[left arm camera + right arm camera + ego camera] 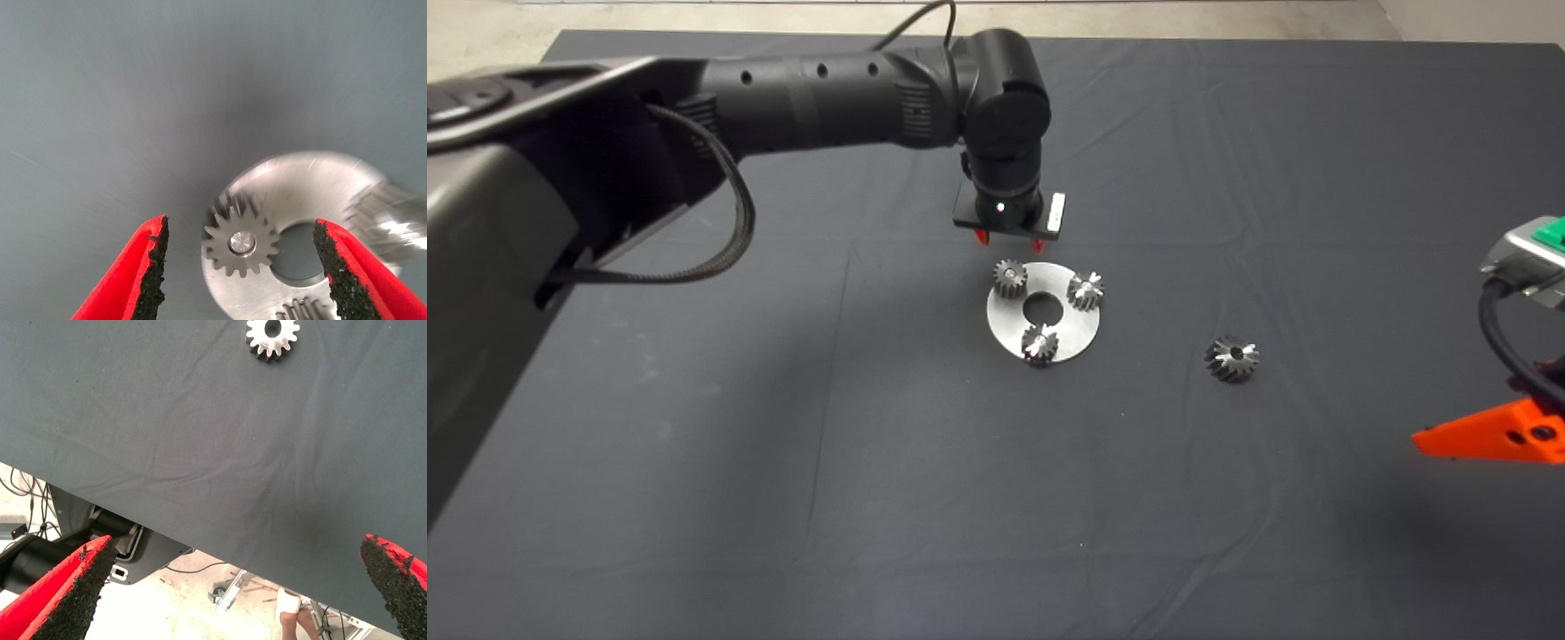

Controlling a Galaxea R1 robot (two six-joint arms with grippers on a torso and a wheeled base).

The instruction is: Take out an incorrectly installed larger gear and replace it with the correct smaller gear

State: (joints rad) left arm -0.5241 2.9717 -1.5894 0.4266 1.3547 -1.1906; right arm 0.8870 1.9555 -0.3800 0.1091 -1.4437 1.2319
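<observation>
Replacement looks done: left gripper [240,267], fingers wide and empty, straddles the small bright silver gear [241,243] on the round steel plate [1079,336]; withdrawing upward seems next. The wide dark grey gear [1232,358] lies apart toward the counter's right edge, where the right gripper [240,587] waits open.

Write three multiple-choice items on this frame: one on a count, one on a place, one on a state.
1. How many gears sit on the silver disc?
A. Two
B. Three
C. Four

2. Where is the larger gear?
A. On the disc
B. Held between red fingers
C. On the mat, apart from the disc

3. What state is the left hand in?
A. Open, holding nothing
B. Shut on a gear
C. Shut and empty

Answers:
1 B: the head view shows three gears spaced around the disc's centre hole.
2 C: it lies alone on the dark cloth, on the side of the disc towards the parked right arm.
3 A: in the left wrist view its fingers stand apart on either side of the smaller gear, touching nothing.
</observation>
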